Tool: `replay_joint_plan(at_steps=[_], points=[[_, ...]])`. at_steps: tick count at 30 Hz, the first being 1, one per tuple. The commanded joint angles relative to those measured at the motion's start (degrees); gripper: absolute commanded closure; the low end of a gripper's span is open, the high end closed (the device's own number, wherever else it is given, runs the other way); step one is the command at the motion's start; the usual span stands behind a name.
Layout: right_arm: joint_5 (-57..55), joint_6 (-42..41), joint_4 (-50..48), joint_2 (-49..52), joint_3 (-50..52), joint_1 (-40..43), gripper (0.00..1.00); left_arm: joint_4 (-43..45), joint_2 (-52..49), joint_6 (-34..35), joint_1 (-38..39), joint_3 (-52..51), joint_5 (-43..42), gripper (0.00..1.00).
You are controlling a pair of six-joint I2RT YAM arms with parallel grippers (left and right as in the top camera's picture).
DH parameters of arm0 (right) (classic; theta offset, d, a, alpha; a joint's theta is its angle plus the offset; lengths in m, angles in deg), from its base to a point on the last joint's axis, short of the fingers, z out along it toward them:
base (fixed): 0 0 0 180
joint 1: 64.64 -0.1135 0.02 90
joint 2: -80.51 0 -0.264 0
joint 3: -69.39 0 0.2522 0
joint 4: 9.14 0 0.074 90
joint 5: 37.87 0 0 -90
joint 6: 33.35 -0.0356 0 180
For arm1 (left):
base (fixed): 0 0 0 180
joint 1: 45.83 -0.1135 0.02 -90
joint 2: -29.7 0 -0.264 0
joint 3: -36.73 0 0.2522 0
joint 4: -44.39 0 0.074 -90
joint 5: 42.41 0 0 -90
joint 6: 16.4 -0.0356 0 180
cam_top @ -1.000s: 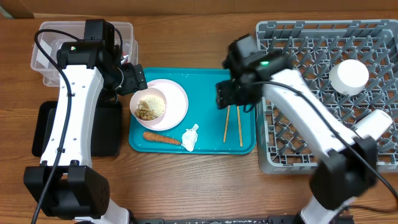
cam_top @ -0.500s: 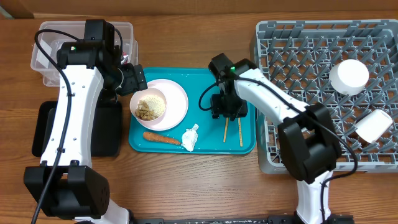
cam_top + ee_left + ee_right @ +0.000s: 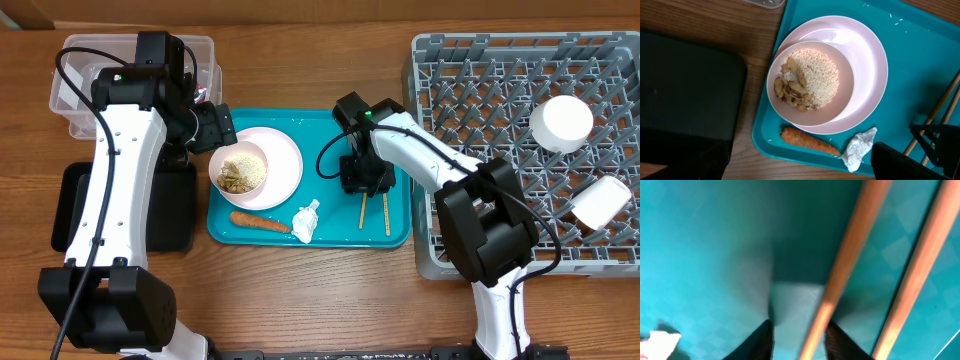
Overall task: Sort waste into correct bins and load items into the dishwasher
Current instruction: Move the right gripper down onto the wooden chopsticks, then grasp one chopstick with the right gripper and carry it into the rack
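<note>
Chopsticks [image 3: 850, 255] lie on teal tray [image 3: 330, 130], right end effector [image 3: 799, 339] straddling one

Right wrist view: chopsticks [image 3: 855, 245] blurred, both ends off frame; fingertips [image 3: 763, 347] of my right jaws cut by the bottom edge. Overhead: right jaws cover the chopsticks' upper ends, my left arm [image 3: 120, 170] hides part of clear tub [image 3: 78, 58] and black tray [image 3: 70, 212].

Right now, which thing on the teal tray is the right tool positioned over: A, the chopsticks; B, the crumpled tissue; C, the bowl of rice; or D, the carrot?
A: the right tool has a finger on either side of one of the chopsticks lying on the teal tray.
</note>
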Motion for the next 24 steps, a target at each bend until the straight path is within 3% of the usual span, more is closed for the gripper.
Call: replay_joint_plan(at_steps=[1, 11, 18, 24], points=[[-0.6, -0.6, 0.4, 0.4, 0.3, -0.2, 0.73, 0.0, 0.7, 0.0, 0.4, 0.8, 0.3, 0.07], [-0.5, -0.6, 1.5, 0.4, 0.3, -0.2, 0.96, 0.0, 0.7, 0.0, 0.4, 0.8, 0.3, 0.07], [-1.2, 0.5, 4.2, -0.5, -0.6, -0.2, 0.96, -0.1, 0.7, 0.0, 0.4, 0.8, 0.3, 0.07], [-1.7, 6.6, 7.1, -9.4, -3.8, 0.3, 0.96, -0.2, 0.7, 0.0, 0.4, 0.8, 0.3, 0.07]])
